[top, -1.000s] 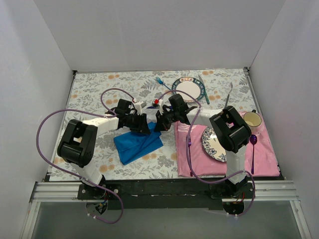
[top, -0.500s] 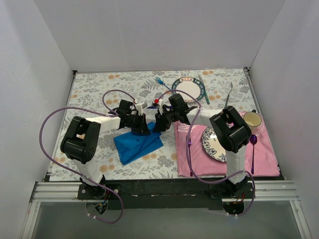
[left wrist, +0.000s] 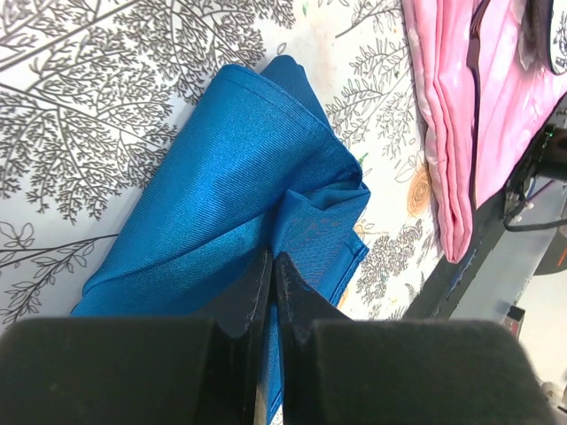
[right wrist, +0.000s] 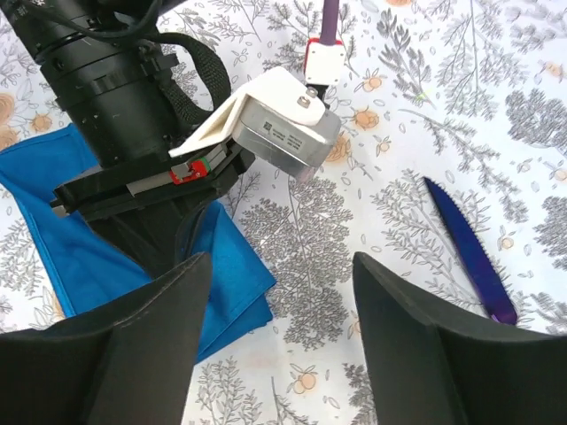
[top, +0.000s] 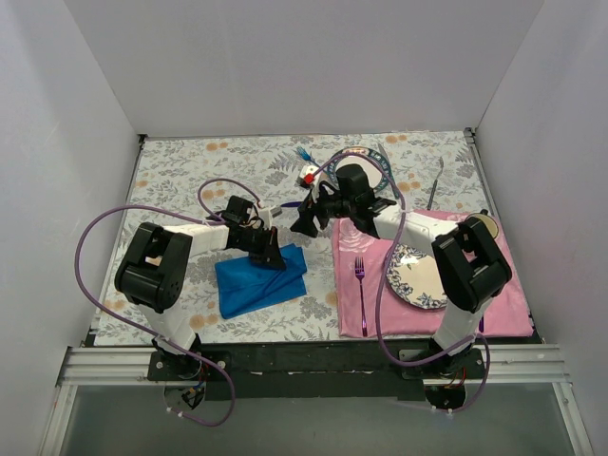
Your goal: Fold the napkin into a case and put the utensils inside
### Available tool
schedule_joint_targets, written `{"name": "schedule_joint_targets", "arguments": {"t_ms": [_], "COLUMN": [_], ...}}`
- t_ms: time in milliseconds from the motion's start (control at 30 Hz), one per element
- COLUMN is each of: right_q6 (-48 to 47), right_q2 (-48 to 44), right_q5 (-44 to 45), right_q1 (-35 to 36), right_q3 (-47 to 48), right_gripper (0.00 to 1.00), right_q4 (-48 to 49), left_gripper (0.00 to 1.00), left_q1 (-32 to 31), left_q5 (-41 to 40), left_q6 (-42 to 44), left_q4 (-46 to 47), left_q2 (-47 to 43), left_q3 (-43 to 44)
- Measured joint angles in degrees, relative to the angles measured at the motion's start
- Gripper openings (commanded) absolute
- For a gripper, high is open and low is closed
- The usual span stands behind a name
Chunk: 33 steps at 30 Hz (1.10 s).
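Bearings: clock face over the table, 12 o'clock pointing straight away from the arm bases.

Napkin: is lying on the floral tablecloth in the near middle, at about 1 o'clock from the left arm's base. It is folded into a rough, skewed oblong with its layers overlapping unevenly.

Pink placemat: is lying at 3 o'clock of the napkin, apart from it, with its left edge bunching in soft folds.

Magenta fork: is resting on the placemat's left part, running along the 12-to-6 line.

Patterned plate: is sitting on the placemat at 3 o'clock of that fork, with the right arm partly covering it.

Left gripper: jaws are pressing together and pinching a raised fold of the napkin right of its middle.

Right gripper: fingers are standing wide apart and gripping nothing. It is hovering at 1 o'clock of the left gripper, close to it but not touching.

Purple knife: is lying flat on the tablecloth beyond the napkin at 12 o'clock, outside the cloth and clear of both grippers.

Light-blue fork: is lying at the far middle, at 12 o'clock of the right gripper and well apart from the napkin.
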Motion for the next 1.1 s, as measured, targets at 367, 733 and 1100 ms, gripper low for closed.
{"name": "schedule_joint_targets", "arguments": {"t_ms": [367, 733, 1100], "right_q6": [-6.2, -12.9, -12.8], "right_q2": [1.1, 0.4, 2.1], "right_q5": [4.4, 8.2, 8.2], "right_q1": [2.3, 8.4, 8.7], "right_q3": [-2.5, -9.0, -9.0], "right_gripper": [0.16, 0.19, 0.16], "right_q4": [-1.3, -0.2, 0.8], "left_gripper": [0.00, 0.00, 0.00], "left_q1": [0.5, 1.1, 1.2], "left_q5": [1.1, 1.4, 0.7], "left_q6": [0.7, 0.4, 1.6], "left_q4": [-0.5, 0.0, 2.8], "left_q2": [0.0, 0.0, -2.5], "left_q3": [0.0, -0.5, -3.8]}}
